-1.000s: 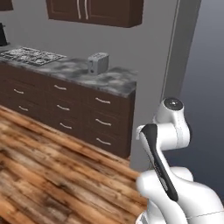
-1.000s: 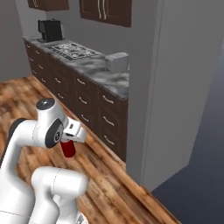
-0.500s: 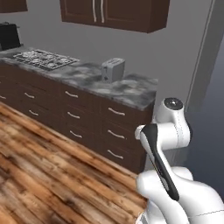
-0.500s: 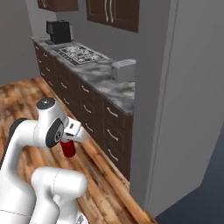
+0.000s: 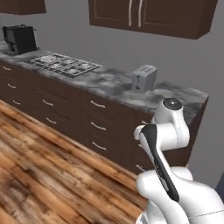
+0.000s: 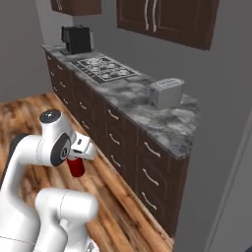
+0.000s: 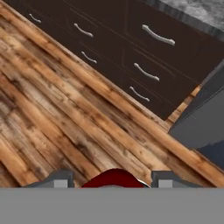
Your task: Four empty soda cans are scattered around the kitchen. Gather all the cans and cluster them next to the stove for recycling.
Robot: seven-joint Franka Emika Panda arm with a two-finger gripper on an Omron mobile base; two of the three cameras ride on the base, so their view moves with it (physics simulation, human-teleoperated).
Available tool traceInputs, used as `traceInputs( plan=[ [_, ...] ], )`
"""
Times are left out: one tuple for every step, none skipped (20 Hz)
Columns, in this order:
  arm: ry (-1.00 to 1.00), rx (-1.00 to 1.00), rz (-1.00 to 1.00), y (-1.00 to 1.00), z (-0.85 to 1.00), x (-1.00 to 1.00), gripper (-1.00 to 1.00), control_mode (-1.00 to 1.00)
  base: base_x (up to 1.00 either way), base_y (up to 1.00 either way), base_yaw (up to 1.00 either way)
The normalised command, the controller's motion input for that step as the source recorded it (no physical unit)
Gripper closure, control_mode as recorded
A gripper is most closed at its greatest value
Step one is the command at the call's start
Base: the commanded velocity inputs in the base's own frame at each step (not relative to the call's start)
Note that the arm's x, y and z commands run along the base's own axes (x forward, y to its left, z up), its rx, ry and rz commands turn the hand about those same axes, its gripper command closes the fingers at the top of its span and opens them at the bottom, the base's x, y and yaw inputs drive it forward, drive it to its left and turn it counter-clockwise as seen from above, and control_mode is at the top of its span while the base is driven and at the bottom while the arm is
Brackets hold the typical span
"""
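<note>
My gripper point(image 6: 76, 161) hangs low in front of the arm, pointing down at the wooden floor, shut on a red soda can point(image 6: 76, 168). In the hand view the can's red body point(image 7: 114, 179) sits between the two fingertips point(image 7: 59, 178). The stove point(image 5: 65, 64), a black cooktop with pale burners, lies in the counter well ahead and to the left; the right base view shows the stove point(image 6: 104, 69) on the far part of the marbled counter point(image 6: 162, 118).
A silver toaster point(image 5: 144, 78) stands on the counter right of the stove, toaster point(image 6: 167, 92). A black appliance point(image 5: 19, 38) sits at the counter's far left end. Dark drawers point(image 7: 144, 52) front the counter. A grey wall panel point(image 7: 205, 118) ends the cabinet run.
Both base views have shifted: the counter, stove and toaster now appear larger and further right in the left view, so the base has moved. The can stays in the shut gripper.
</note>
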Motion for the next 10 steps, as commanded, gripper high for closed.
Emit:
traceInputs(
  plan=[
    [0.0, 0.0, 0.0, 0.0, 0.0, 0.0, 1.0, 1.0, 1.0, 0.44, 0.01],
    [0.0, 0.0, 0.0, 0.0, 0.0, 0.0, 1.0, 1.0, 1.0, 0.49, 0.0],
    [0.0, 0.0, 0.0, 0.0, 0.0, 0.0, 1.0, 1.0, 1.0, 0.54, 0.0],
    [0.0, 0.0, 0.0, 0.0, 0.0, 0.0, 1.0, 1.0, 1.0, 0.59, 0.0],
    [0.0, 0.0, 0.0, 0.0, 0.0, 0.0, 1.0, 1.0, 1.0, 0.61, 0.0],
    [0.0, 0.0, 0.0, 0.0, 0.0, 0.0, 1.0, 1.0, 1.0, 0.6, 0.0],
    [0.0, 0.0, 0.0, 0.0, 0.0, 0.0, 1.0, 1.0, 1.0, 0.61, 0.0],
    [0.0, 0.0, 0.0, 0.0, 0.0, 0.0, 1.0, 1.0, 1.0, 0.47, -0.02],
    [0.0, 0.0, 0.0, 0.0, 0.0, 0.0, 1.0, 1.0, 1.0, 0.39, -0.04],
    [0.0, 0.0, 0.0, 0.0, 0.0, 0.0, 1.0, 1.0, 1.0, 0.38, -0.05]
  ],
)
